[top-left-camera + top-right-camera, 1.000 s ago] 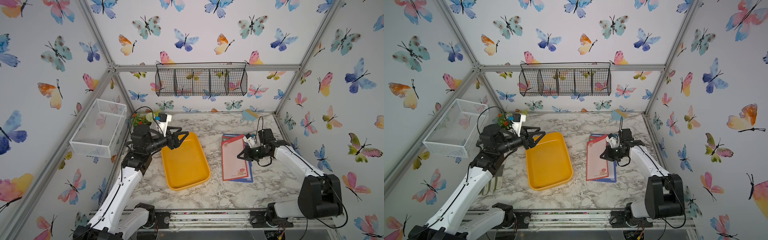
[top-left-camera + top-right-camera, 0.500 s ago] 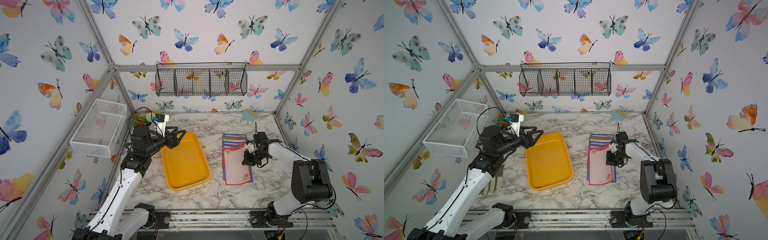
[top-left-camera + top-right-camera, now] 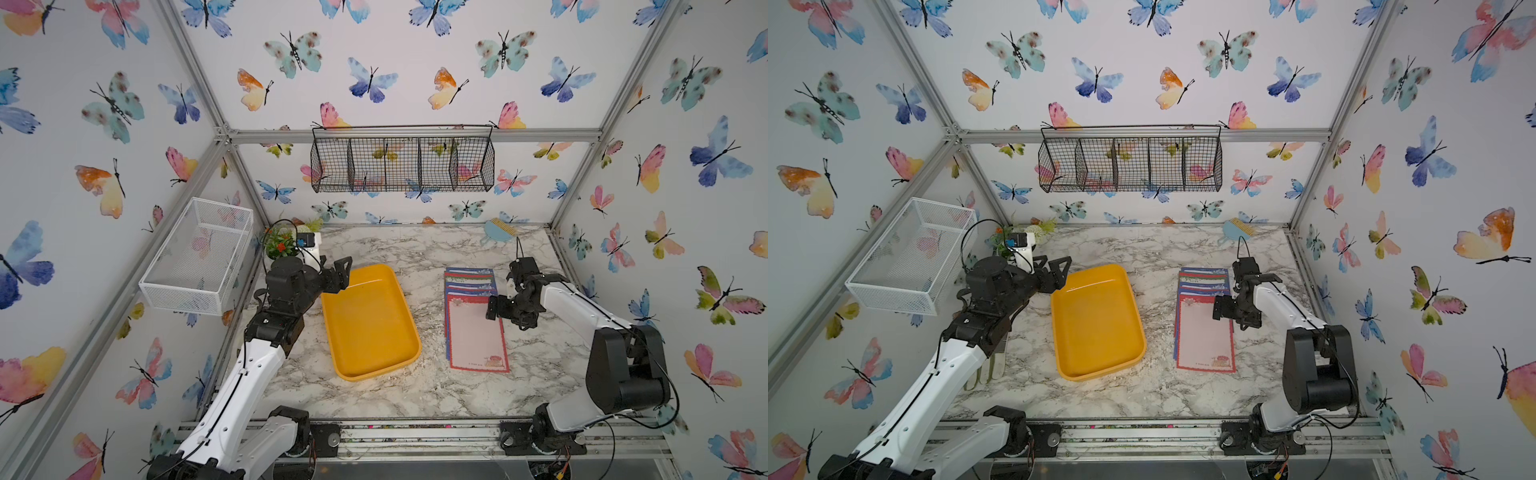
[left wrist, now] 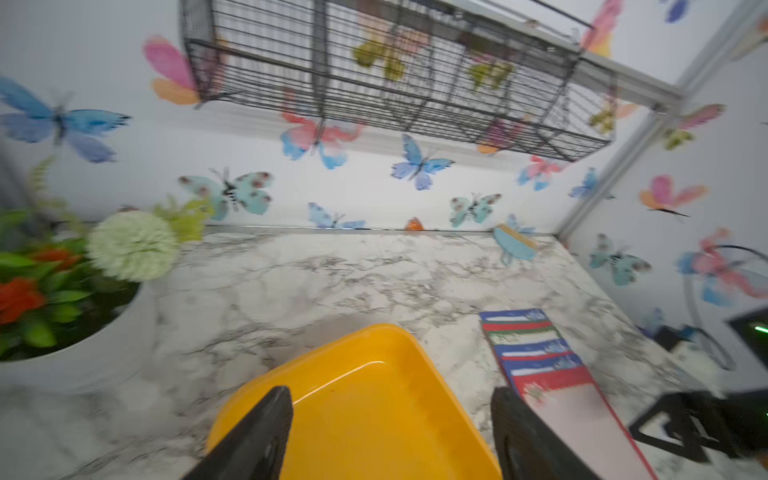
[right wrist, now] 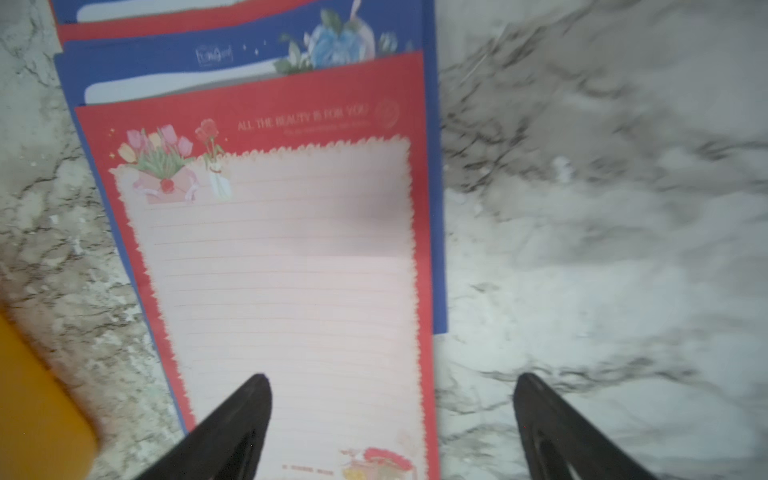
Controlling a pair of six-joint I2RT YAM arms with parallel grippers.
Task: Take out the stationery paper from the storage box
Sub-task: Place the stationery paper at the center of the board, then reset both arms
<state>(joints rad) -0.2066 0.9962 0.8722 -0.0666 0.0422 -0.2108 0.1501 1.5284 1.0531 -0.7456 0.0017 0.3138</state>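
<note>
The yellow storage box (image 3: 409,322) (image 3: 1136,316) lies empty on the marble table, left of centre. The stationery paper (image 3: 476,332) (image 3: 1204,332) lies outside it to the right as a fanned stack, a red-bordered sheet (image 5: 282,249) on top, blue and green borders (image 4: 536,353) behind. My left gripper (image 3: 338,276) (image 3: 1059,270) hangs open over the box's far left corner (image 4: 390,392), holding nothing. My right gripper (image 3: 500,295) (image 3: 1225,297) is open over the top sheet's right edge (image 5: 392,377), one finger above the paper, one above bare marble.
A white mesh basket (image 3: 199,253) hangs on the left wall and a black wire basket (image 3: 401,164) on the back wall. A potted plant (image 3: 282,243) stands at the back left, close behind the left gripper. A blue brush (image 3: 498,232) lies at the back right.
My right gripper was shut on the red-bordered sheet, laid it flat on the stack, and now stands open. My left gripper has opened wider.
</note>
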